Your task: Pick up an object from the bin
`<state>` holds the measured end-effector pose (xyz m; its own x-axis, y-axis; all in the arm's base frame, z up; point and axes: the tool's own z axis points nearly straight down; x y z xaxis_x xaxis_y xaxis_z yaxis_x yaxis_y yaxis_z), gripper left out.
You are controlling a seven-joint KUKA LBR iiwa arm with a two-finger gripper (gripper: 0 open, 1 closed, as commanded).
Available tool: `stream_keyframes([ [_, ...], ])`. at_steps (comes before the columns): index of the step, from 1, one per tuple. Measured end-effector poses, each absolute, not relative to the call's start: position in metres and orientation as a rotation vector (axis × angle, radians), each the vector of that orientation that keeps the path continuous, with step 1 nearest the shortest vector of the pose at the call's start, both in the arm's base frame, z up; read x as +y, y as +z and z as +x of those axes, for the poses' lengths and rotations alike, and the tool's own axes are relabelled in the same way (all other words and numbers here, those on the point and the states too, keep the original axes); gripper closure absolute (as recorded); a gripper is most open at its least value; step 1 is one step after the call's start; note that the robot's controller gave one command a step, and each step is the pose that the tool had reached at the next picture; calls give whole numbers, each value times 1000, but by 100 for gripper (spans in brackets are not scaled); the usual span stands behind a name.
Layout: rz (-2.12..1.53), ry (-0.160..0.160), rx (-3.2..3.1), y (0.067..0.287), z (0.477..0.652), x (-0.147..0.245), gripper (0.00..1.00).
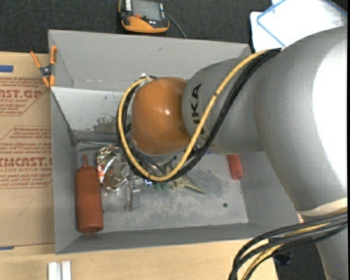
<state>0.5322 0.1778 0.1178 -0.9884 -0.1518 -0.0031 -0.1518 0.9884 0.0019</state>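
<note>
- My gripper (133, 186) sits low in the bin's (64, 229) left half, just beside crumpled silver foil (109, 165).
- Red bottle (88, 202) lies along the left wall.
- Grip apart or together: cannot tell.

view: camera | above bin (163, 57), slightly oblique | near | arm (291, 109) enters right

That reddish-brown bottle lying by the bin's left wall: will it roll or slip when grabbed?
The reddish-brown bottle lies on its side and looks round, so a sideways nudge would probably roll it. Its skin looks smooth, so it may slip. The bin wall beside it should stop leftward rolling.
</note>
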Motion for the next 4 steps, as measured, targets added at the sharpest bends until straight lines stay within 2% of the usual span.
stream_keyframes([
  [1, -534, 5, 3091, 147, 544, 170, 0],
  [2, -317, 5, 3124, 99, 548, 176, 0],
  [3, -818, 5, 3011, 74, 561, 169, 0],
  [4, -505, 15, 3083, 75, 569, 169, 100],
])
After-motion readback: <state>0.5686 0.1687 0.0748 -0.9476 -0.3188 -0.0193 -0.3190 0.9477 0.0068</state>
